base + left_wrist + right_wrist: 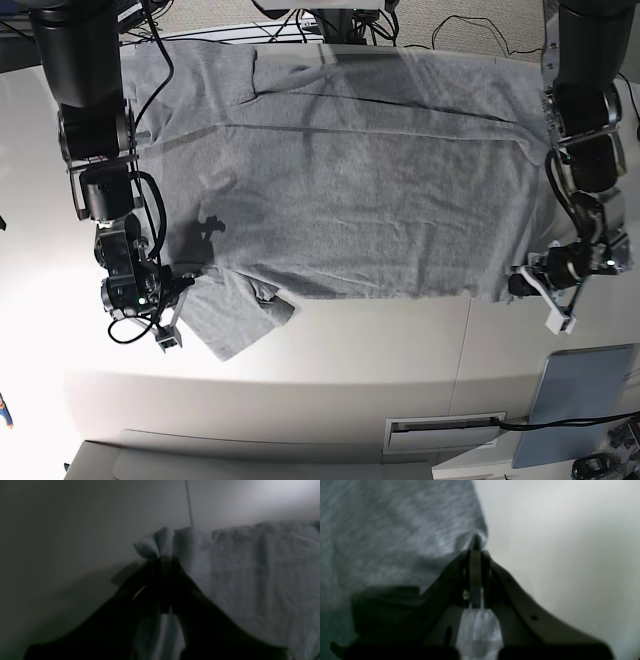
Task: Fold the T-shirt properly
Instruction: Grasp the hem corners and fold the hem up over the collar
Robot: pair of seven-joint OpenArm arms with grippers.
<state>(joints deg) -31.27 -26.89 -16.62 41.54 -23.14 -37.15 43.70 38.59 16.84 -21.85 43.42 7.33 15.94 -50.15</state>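
The heather-grey T-shirt [350, 180] lies spread flat across the white table [350, 350], plain side up. One sleeve [235, 320] sticks out at its near left corner. My right gripper [180, 285] sits at the shirt's left edge beside that sleeve. In the right wrist view this gripper [476, 543] is shut on the T-shirt's edge [382, 530]. My left gripper [520, 284] is at the shirt's near right corner. The left wrist view shows it [163, 557] shut on a bunched fold of the T-shirt [250, 567].
A grey-blue panel [580, 400] lies at the near right corner of the table. A white slotted box [445, 432] sits on the front edge. Cables [450, 45] run behind the far edge. A seam [466, 340] crosses the tabletop.
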